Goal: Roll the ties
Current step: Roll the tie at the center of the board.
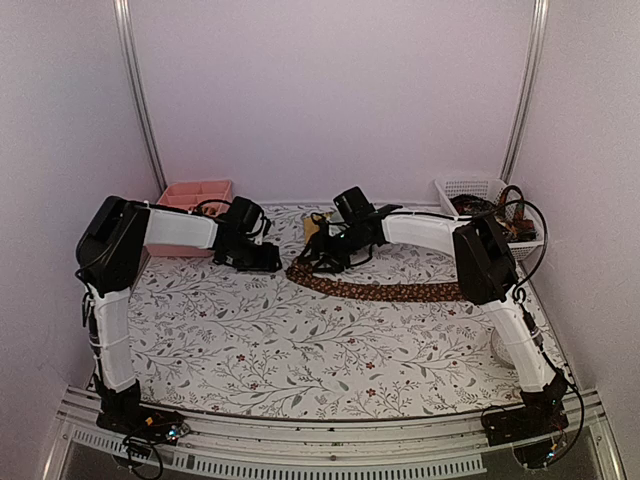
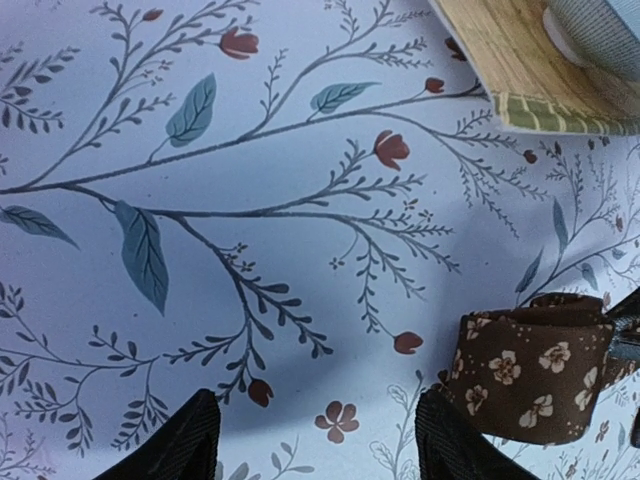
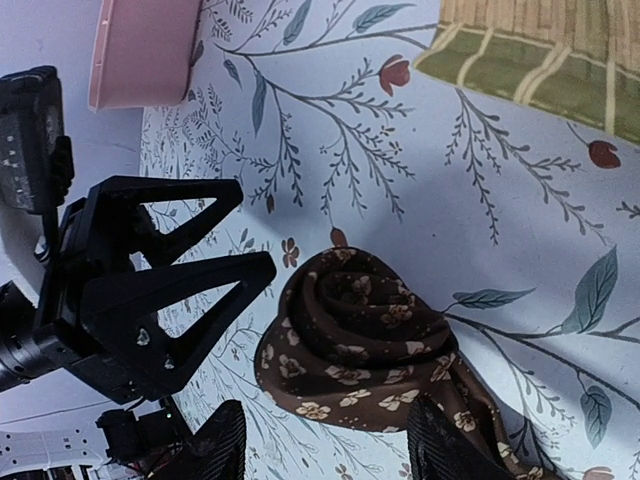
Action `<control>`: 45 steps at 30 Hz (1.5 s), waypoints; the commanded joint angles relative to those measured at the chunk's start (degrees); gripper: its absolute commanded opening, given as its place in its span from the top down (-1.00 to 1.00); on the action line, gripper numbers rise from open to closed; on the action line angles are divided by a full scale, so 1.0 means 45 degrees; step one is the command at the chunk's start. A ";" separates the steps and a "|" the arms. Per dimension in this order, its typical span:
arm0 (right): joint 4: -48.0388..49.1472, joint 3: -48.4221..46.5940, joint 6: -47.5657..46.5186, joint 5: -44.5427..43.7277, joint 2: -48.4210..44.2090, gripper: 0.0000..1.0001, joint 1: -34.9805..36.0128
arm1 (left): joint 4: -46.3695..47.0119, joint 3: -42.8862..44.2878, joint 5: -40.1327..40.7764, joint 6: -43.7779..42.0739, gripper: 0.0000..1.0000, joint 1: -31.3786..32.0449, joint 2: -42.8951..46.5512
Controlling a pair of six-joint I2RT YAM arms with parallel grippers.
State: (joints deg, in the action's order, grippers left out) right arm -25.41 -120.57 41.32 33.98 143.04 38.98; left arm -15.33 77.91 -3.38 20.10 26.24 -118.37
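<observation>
A dark brown fabric necktie with small cream flowers (image 1: 400,291) lies across the middle of the white surface printed with leafy twigs (image 1: 300,350). Its left end is wound into a loose roll (image 3: 350,335), and the rest trails flat towards the right arm. The right gripper (image 3: 330,405) straddles that roll, one finger (image 3: 445,445) touching the fabric (whether the jaws actually squeeze it, I cannot tell). The left gripper (image 2: 318,400) hovers just left of the roll, jaws spread with only bare surface between them. A yellowish woven bamboo mat (image 2: 500,50) lies beyond, a pink plastic tray (image 1: 195,195) at the far left, a white mesh basket (image 1: 472,188) at the far right.
</observation>
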 commanded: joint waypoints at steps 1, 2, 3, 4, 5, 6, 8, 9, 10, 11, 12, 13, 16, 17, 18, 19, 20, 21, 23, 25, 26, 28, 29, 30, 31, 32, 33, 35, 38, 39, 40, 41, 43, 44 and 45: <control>-0.0252 -0.0539 0.0182 0.0056 0.1484 -0.10 -0.0001 | 0.0592 0.0421 -0.0768 0.0014 -0.29 -0.0146 -0.0201; -0.0267 -0.0634 0.0206 0.0065 0.1566 -0.10 -0.0009 | 0.0629 0.0421 -0.0855 0.0039 -0.28 -0.0152 -0.0274; -0.0261 -0.0714 0.0225 0.0079 0.1649 -0.10 0.0000 | 0.0675 0.0421 -0.0952 0.0055 -0.26 -0.0158 -0.0351; -0.0270 -0.0792 0.0268 0.0095 0.1733 -0.10 -0.0019 | 0.0702 0.0431 -0.1061 0.0081 -0.25 -0.0154 -0.0479; -0.0271 -0.0875 0.0302 0.0114 0.1842 -0.10 -0.0011 | 0.0742 0.0422 -0.1148 0.0101 -0.23 -0.0148 -0.0575; -0.0276 -0.0939 0.0323 0.0166 0.1894 -0.10 -0.0010 | 0.0750 0.0426 -0.1225 0.0109 -0.23 -0.0147 -0.0657; -0.0221 -0.0976 0.0413 0.0264 0.1992 -0.10 -0.0010 | 0.0812 0.0421 -0.1278 0.0123 -0.21 -0.0147 -0.0829; -0.0187 -0.0979 0.0472 0.0338 0.2032 -0.10 0.0004 | 0.0820 0.0436 -0.1310 0.0107 -0.20 -0.0147 -0.0901; -0.0161 -0.0979 0.0497 0.0364 0.2045 -0.10 0.0014 | 0.0840 0.0457 -0.1367 0.0095 -0.19 -0.0147 -0.0986; -0.0138 -0.0994 0.0548 0.0392 0.2076 -0.10 0.0010 | 0.0860 0.0484 -0.1443 0.0079 -0.19 -0.0150 -0.1058; -0.0123 -0.1030 0.0576 0.0415 0.2111 -0.09 0.0009 | 0.0879 0.0522 -0.1516 0.0074 -0.18 -0.0153 -0.1135; -0.0116 -0.1078 0.0596 0.0445 0.2150 -0.09 0.0014 | 0.0906 0.0551 -0.1593 0.0091 -0.17 -0.0148 -0.1206; -0.0108 -0.1194 0.0689 0.0494 0.2267 -0.02 0.0043 | 0.1030 0.0597 -0.1910 0.0140 -0.14 -0.0147 -0.1321; -0.0114 -0.1226 0.0698 0.0523 0.2306 0.00 0.0048 | 0.1079 0.0597 -0.1992 0.0160 -0.13 -0.0147 -0.1332; -0.0115 -0.1247 0.0727 0.0534 0.2333 0.04 0.0048 | 0.1100 0.0612 -0.2086 0.0175 -0.12 -0.0150 -0.1350; -0.0101 -0.1247 0.0753 0.0550 0.2378 0.08 0.0051 | 0.1102 0.0606 -0.2097 0.0172 -0.11 -0.0148 -0.1352; -0.0099 -0.1252 0.0772 0.0581 0.2405 0.13 0.0049 | 0.1134 0.0588 -0.2152 0.0179 -0.11 -0.0152 -0.1353; -0.0079 -0.1267 0.0805 0.0615 0.2438 0.17 0.0053 | 0.1203 0.0564 -0.2237 0.0175 -0.11 -0.0150 -0.1358; -0.0053 -0.1324 0.0887 0.0651 0.2513 0.25 0.0058 | 0.1318 0.0498 -0.2442 0.0228 -0.10 -0.0152 -0.1362; -0.0038 -0.1445 0.0934 0.0684 0.2600 0.30 0.0066 | 0.1515 0.0368 -0.2711 0.0321 -0.08 -0.0130 -0.1343; -0.0023 -0.1494 0.0952 0.0718 0.2643 0.30 0.0063 | 0.1647 0.0290 -0.2849 0.0375 -0.08 -0.0128 -0.1334; 0.0011 -0.1607 0.0981 0.0882 0.2754 0.27 0.0058 | 0.1858 0.0167 -0.3109 0.0465 -0.07 -0.0119 -0.1333; 0.0020 -0.1631 0.1010 0.0921 0.2777 0.25 0.0067 | 0.1949 0.0099 -0.3221 0.0491 -0.06 -0.0110 -0.1333; 0.0038 -0.1635 0.1015 0.0935 0.2782 0.24 0.0055 | 0.2019 0.0073 -0.3323 0.0524 -0.06 -0.0108 -0.1333; 0.0067 -0.1642 0.1050 0.0969 0.2809 0.23 0.0066 | 0.2089 0.0029 -0.3406 0.0577 -0.05 -0.0106 -0.1318; 0.0093 -0.1638 0.1076 0.0997 0.2835 0.24 0.0051 | 0.2180 -0.0006 -0.3495 0.0586 -0.05 -0.0091 -0.1302; 0.0094 -0.1635 0.1089 0.1023 0.2868 0.24 0.0056 | 0.2268 -0.0050 -0.3584 0.0623 -0.05 -0.0089 -0.1263; 0.0118 -0.1643 0.1147 0.1160 0.2945 0.24 0.0063 | 0.2425 -0.0130 -0.3632 0.0653 -0.05 -0.0093 -0.1155; 0.0105 -0.1536 0.1242 0.1393 0.2983 0.24 0.0058 | 0.2315 -0.0235 -0.3187 0.0666 -0.07 -0.0117 -0.0921; 0.0159 -0.1432 0.1246 0.1444 0.2935 0.24 0.0059 | 0.2328 -0.0342 -0.2845 0.0672 -0.08 -0.0136 -0.0791; 0.0302 -0.1285 0.1262 0.1494 0.2868 0.24 0.0052 | 0.2384 -0.0490 -0.2651 0.0729 -0.09 -0.0173 -0.0655; 0.0472 -0.1120 0.1280 0.1578 0.2813 0.23 0.0054 | 0.2444 -0.0662 -0.2519 0.0827 -0.11 -0.0243 -0.0496; 0.0739 -0.1020 0.1405 0.1772 0.2814 0.23 0.0016 | 0.2805 -0.1115 -0.2395 0.1058 -0.18 -0.0362 -0.0123; 0.0861 -0.1009 0.1477 0.1914 0.2860 0.24 -0.0009 | 0.3081 -0.1411 -0.2375 0.1141 -0.21 -0.0435 0.0085; 0.0951 -0.1017 0.1598 0.1977 0.2915 0.24 -0.0049 | 0.3379 -0.1801 -0.2375 0.1237 -0.24 -0.0467 0.0324</control>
State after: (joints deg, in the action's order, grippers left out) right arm -24.29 -126.06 46.92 40.51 150.39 38.96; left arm -2.83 74.70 -15.31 23.57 25.76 -120.84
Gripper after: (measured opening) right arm 0.382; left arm 0.595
